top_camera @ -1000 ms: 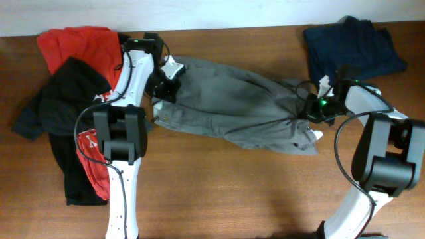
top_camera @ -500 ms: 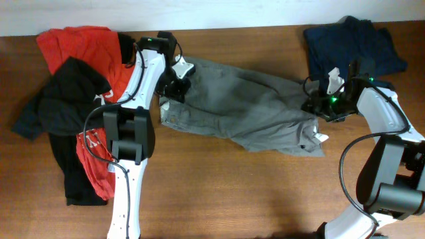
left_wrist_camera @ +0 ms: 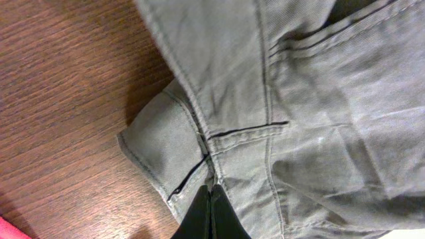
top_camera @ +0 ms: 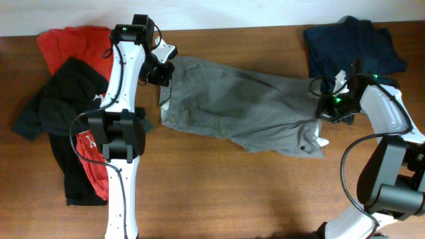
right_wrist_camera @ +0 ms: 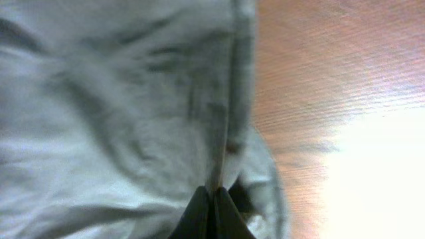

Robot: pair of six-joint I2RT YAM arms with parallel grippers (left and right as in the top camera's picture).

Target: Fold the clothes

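The grey shorts (top_camera: pixel 239 106) lie spread across the middle of the table. My left gripper (top_camera: pixel 164 72) is shut on their waistband at the upper left corner; the left wrist view shows the waistband (left_wrist_camera: pixel 199 153) pinched between my closed fingers. My right gripper (top_camera: pixel 325 106) is shut on a hem at the right end; the right wrist view shows a fold of grey cloth (right_wrist_camera: pixel 133 113) running into the closed tips. A red T-shirt (top_camera: pixel 70 43) and a black top (top_camera: pixel 63 99) lie heaped at the left.
A dark blue garment (top_camera: pixel 352 43) lies at the back right corner. Bare wooden table (top_camera: pixel 232 192) stretches along the front. The far table edge meets a white wall.
Both grippers pulled apart, stretching the shorts flatter. The left gripper moved up and left with the waistband; the right moved right with the hem.
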